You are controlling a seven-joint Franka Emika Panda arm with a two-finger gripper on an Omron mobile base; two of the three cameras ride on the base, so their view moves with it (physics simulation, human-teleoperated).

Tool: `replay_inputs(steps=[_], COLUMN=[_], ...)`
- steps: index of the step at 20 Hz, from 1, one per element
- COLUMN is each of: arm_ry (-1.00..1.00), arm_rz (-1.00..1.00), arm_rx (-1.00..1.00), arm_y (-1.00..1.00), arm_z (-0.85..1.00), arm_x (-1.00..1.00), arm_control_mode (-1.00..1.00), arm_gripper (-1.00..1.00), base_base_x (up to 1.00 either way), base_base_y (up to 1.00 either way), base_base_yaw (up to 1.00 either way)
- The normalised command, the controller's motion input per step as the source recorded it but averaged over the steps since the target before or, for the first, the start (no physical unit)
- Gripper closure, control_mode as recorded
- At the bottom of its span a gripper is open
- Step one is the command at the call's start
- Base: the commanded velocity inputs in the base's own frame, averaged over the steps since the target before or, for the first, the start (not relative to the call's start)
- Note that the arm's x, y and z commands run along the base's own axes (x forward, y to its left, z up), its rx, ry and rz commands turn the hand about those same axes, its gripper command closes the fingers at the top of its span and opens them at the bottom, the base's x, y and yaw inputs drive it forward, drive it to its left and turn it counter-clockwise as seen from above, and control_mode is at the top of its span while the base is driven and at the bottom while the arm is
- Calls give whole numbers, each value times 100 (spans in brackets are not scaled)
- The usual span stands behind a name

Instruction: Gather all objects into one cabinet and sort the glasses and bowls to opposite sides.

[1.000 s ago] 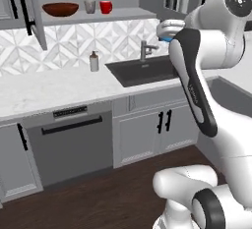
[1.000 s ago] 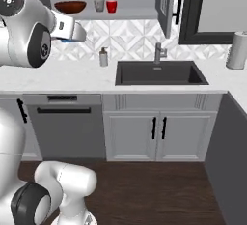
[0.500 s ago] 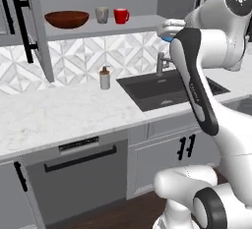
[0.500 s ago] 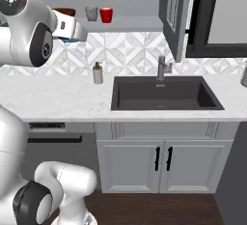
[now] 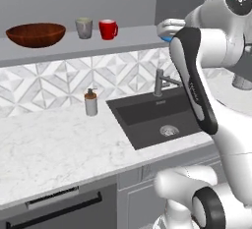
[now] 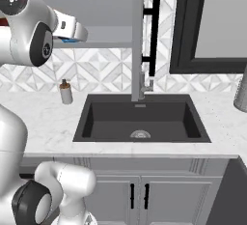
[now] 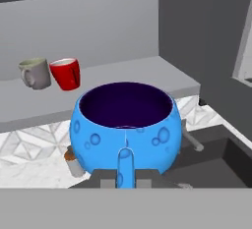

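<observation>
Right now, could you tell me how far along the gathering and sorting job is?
Done: the wooden bowl sits at the shelf's left end, with the grey cup and red mug together to its right. In hand: the pincer is shut on the blue vessel, held near the shelf's right end. Left: setting it on the shelf.

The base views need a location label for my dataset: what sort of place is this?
A rendered home kitchen, most likely. A dark sink with a faucet is set in a marble-look counter, and a wall shelf holds a wooden bowl and red mug.
</observation>
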Motion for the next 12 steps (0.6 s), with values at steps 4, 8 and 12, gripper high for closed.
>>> replay_inputs(steps=[4, 8, 12], arm_ry=[0, 0, 0], arm_rz=[0, 0, 0], arm_rx=[0, 0, 0], arm_y=[0, 0, 0], arm_z=[0, 0, 0], arm_x=[0, 0, 0], arm_control_mode=[100, 100, 100], arm_gripper=[100, 100, 100], base_base_x=[61, 12, 55], base_base_y=[0, 0, 14], base_base_yaw=[-11, -2, -7])
